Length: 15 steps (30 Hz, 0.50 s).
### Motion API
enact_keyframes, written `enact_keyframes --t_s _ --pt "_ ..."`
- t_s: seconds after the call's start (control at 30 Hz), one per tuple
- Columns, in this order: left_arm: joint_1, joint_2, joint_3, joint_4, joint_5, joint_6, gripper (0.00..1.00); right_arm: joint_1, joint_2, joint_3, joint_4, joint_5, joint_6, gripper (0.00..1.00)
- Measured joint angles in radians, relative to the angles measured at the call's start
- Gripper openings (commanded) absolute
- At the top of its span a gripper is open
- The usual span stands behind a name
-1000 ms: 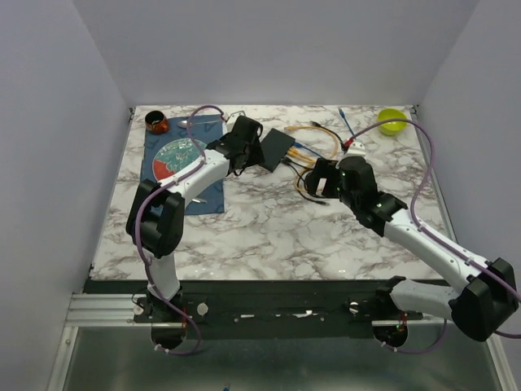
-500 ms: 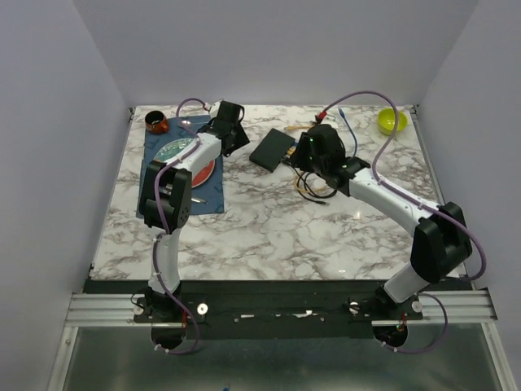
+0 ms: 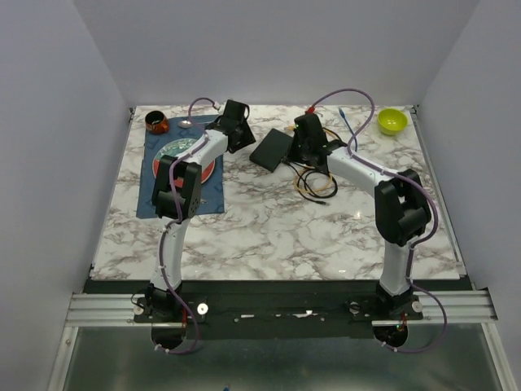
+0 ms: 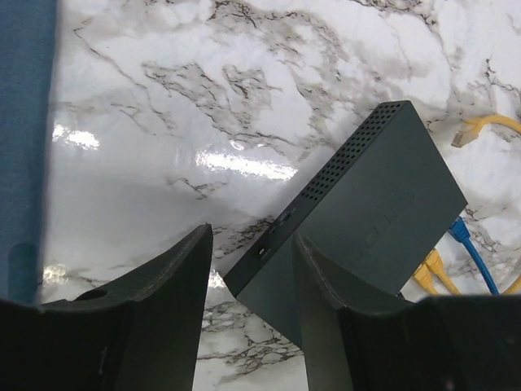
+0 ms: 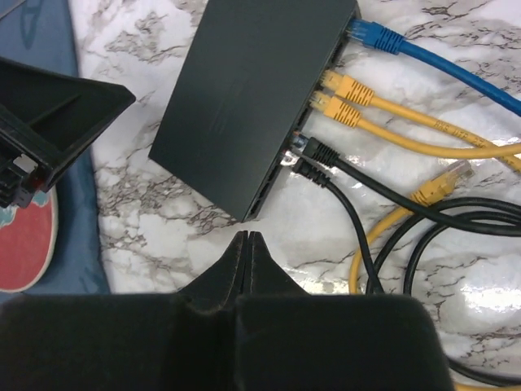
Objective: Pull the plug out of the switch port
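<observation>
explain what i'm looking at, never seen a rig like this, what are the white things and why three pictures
It's two white robot arms bolted to a marble table, each ending in a two-finger hand. The wide picture is from a fixed camera above and behind them; the other two are from cameras on each wrist, looking past its own fingers. The left hand is open at a corner of the switch, a flat black box. The right hand is shut on nothing, just short of the switch. Plugged into the switch are a blue cable, two yellow cables and two black cables. Also there: a blue mat, a green bowl, a brown cup.
</observation>
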State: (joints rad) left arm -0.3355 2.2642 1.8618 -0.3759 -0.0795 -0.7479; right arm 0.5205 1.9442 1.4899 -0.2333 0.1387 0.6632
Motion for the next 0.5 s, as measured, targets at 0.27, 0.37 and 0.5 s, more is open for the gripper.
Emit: enact_keyframes --t_s 0.27,0.37,0.5 --pt "0.002 0.076 0.044 -0.004 0.065 -0.001 0.49 -0.021 0.087 0.031 -0.014 -0.034 0.01 0.01" --pt "0.002 0.076 0.033 0.008 0.077 -0.001 0.49 -0.021 0.126 0.064 -0.024 -0.05 0.01 0.01" --pt "0.007 0.075 -0.006 0.047 0.089 -0.005 0.47 -0.021 0.172 0.091 -0.033 -0.068 0.01 0.01"
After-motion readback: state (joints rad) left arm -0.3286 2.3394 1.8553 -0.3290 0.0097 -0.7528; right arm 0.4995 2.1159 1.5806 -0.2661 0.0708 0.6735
